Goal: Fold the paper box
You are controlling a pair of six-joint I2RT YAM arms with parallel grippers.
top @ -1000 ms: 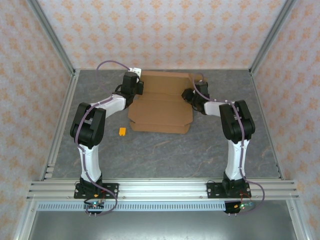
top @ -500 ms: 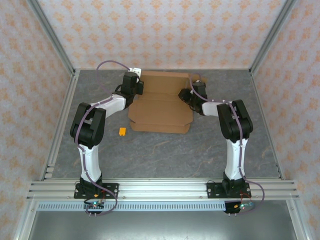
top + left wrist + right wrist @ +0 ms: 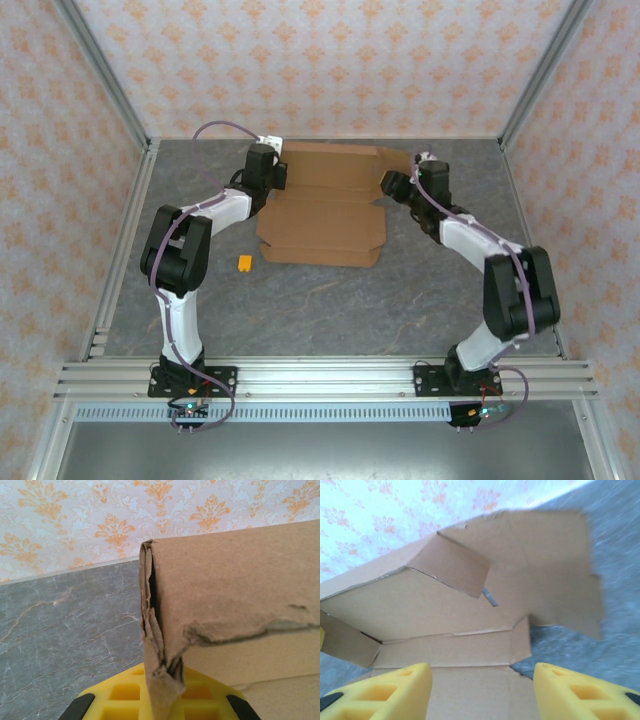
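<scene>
Paper box (image 3: 320,215) sits partly folded at far middle of table (image 3: 330,310). Left gripper (image 3: 276,174) pinches box's left rear corner, crumpled cardboard edge squeezed between yellow fingers (image 3: 125,700). Right gripper (image 3: 393,186) just beside box's right edge, fingers (image 3: 395,690) spread wide, facing box interior. Small orange-yellow piece (image 3: 245,263) lies near box's front left corner, apart.

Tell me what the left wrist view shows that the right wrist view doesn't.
Left wrist: the left gripper shut on a ragged, crushed edge of the box, close up. Right wrist: the right gripper with its jaws wide apart and gripping nothing, plus the box's open inside, where a flap stands folded inward above a creased panel. Both: brown cardboard, the grey table and the patterned wall.
</scene>
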